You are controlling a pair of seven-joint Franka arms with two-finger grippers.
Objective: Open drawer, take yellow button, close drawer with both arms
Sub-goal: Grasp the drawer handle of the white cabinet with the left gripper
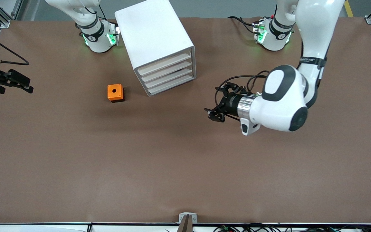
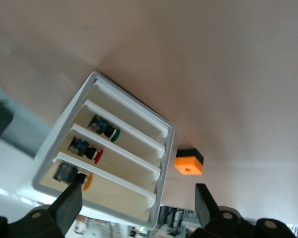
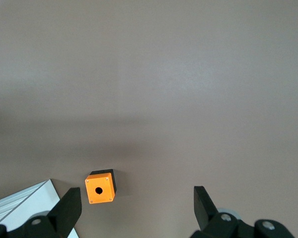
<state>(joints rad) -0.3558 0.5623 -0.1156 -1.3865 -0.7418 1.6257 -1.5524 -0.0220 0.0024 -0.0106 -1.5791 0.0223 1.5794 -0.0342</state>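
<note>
The white cabinet [image 1: 153, 35] stands near the robots' bases with all four drawers shut. The uppermost drawer [image 1: 164, 62] shows in the left wrist view [image 2: 119, 193], and the button [image 2: 75, 176], with its orange cap and black-and-blue body, lies inside it. My left gripper [image 1: 217, 101] is open and empty above the table, in front of the drawer fronts and a short way off; it also shows in the left wrist view [image 2: 137, 201]. My right gripper [image 1: 27, 86] is open and empty, high over the right arm's end of the table; its fingers frame an orange cube and bare table in the right wrist view [image 3: 137, 201].
An orange cube with a round hole [image 1: 115, 92] sits on the brown table [image 1: 172, 167] beside the cabinet, toward the right arm's end; it also shows in both wrist views [image 2: 188, 163] [image 3: 100, 187]. The two drawers under the uppermost one hold a red-capped button [image 2: 89, 151] and a green-capped button [image 2: 107, 130].
</note>
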